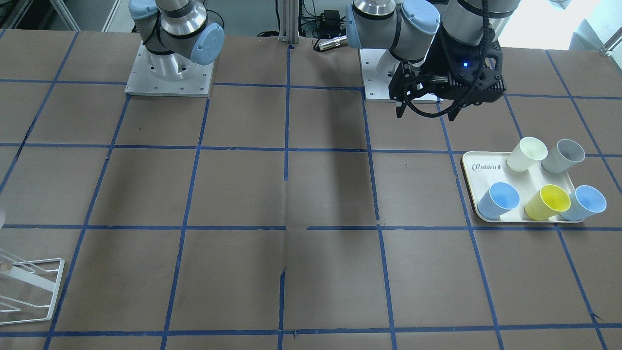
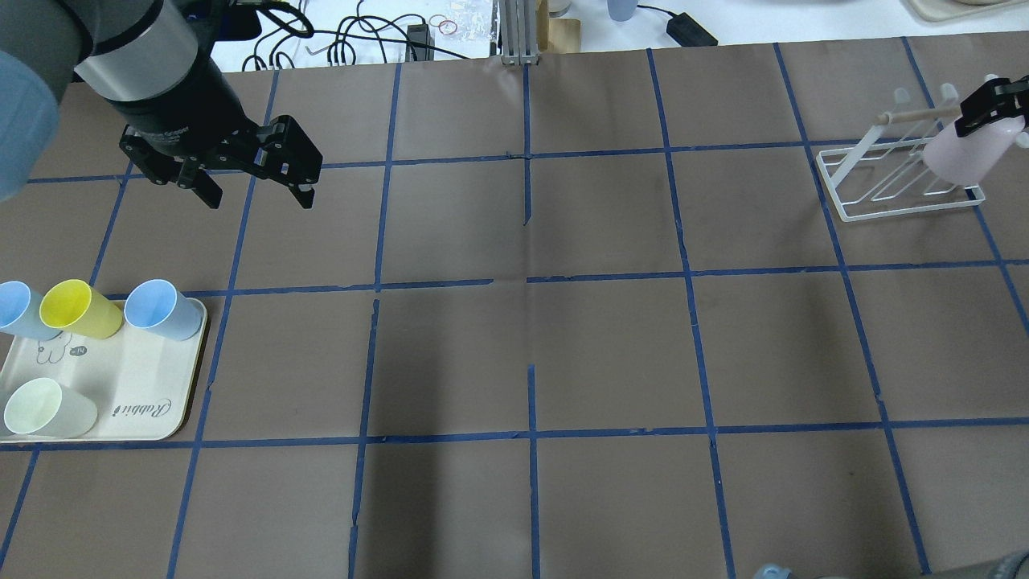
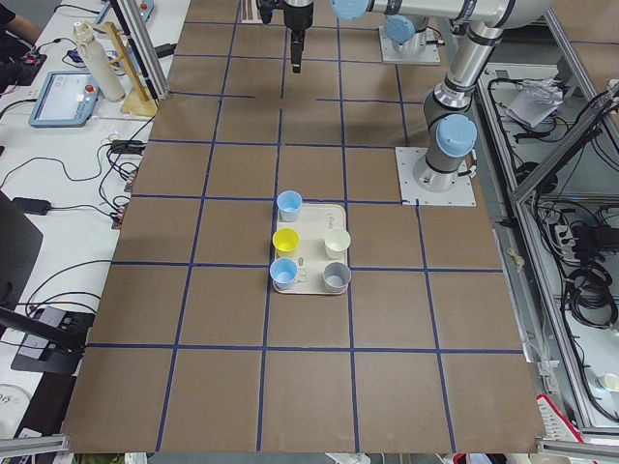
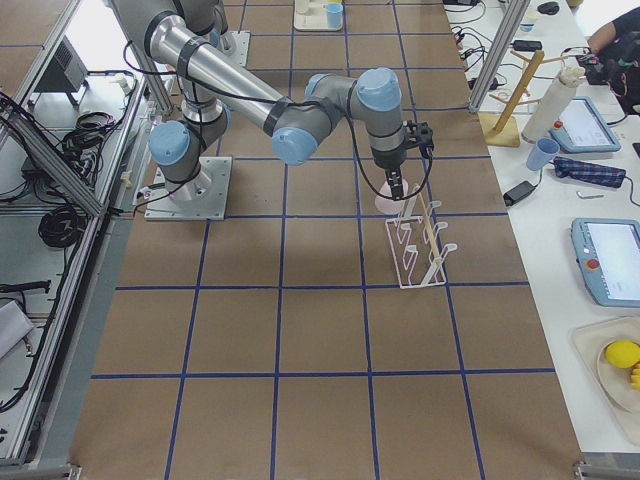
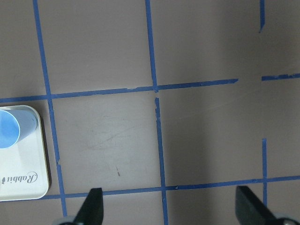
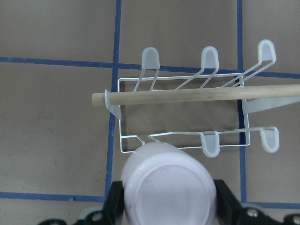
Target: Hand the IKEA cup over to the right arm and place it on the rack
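Observation:
My right gripper point(image 2: 994, 103) is shut on the pale pink IKEA cup point(image 2: 961, 153). It holds the cup tilted, mouth down, over the near side of the white wire rack point(image 2: 892, 181). In the right wrist view the cup's closed base point(image 6: 168, 185) fills the gap between the fingers point(image 6: 116, 206) and hides one prong of the rack point(image 6: 183, 117). I cannot tell whether the cup touches the rack. My left gripper point(image 2: 259, 191) is open and empty, high above bare table beyond the tray; it also shows in the left wrist view point(image 5: 171, 211).
The cream "Rabbit" tray point(image 2: 129, 394) at the table's left holds a cream-white cup point(image 2: 36, 410), a yellow cup point(image 2: 80, 310) and two blue cups point(image 2: 161, 310). A grey cup point(image 1: 563, 155) also stands on it. A wooden rod point(image 6: 197, 95) tops the rack.

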### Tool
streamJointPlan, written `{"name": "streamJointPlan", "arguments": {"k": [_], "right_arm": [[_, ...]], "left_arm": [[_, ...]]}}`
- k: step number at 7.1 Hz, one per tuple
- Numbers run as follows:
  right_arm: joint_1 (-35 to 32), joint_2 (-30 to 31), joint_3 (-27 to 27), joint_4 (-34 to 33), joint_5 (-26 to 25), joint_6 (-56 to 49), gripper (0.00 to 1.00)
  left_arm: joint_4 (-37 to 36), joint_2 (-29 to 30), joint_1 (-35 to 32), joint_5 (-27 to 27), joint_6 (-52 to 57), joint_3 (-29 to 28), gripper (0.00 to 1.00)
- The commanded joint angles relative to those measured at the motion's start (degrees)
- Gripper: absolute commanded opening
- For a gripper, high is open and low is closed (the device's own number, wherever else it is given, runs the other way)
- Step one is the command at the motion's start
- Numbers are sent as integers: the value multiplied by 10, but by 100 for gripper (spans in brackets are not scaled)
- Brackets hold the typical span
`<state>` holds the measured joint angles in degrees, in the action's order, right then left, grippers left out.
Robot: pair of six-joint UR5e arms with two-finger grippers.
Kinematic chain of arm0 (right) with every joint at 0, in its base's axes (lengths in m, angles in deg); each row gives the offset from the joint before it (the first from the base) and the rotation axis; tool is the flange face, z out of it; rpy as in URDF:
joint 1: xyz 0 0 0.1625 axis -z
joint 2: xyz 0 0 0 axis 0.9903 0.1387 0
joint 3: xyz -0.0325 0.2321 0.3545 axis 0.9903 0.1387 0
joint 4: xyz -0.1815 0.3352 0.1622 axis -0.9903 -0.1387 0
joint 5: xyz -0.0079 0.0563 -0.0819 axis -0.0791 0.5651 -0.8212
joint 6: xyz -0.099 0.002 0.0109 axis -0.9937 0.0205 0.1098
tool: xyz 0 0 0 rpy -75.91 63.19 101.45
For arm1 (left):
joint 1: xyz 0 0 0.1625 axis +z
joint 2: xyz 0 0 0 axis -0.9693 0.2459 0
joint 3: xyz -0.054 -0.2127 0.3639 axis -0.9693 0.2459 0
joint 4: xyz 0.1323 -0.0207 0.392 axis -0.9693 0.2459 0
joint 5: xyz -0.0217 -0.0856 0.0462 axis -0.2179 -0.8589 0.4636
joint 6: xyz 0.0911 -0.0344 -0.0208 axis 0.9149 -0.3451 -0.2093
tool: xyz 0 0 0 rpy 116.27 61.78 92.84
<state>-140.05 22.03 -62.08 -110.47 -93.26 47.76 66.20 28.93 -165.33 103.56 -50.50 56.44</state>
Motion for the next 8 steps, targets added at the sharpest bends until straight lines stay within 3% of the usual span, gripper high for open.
{"name": "streamJointPlan", "arguments": {"k": [1, 8], "right_arm": [[-3, -18, -1, -21, 2, 17, 0], [-11, -42, -6, -24, 2, 36, 0]], "left_arm": [[0, 2, 1, -1, 7, -3, 100], [0, 8, 2, -2, 7, -11, 100]]}}
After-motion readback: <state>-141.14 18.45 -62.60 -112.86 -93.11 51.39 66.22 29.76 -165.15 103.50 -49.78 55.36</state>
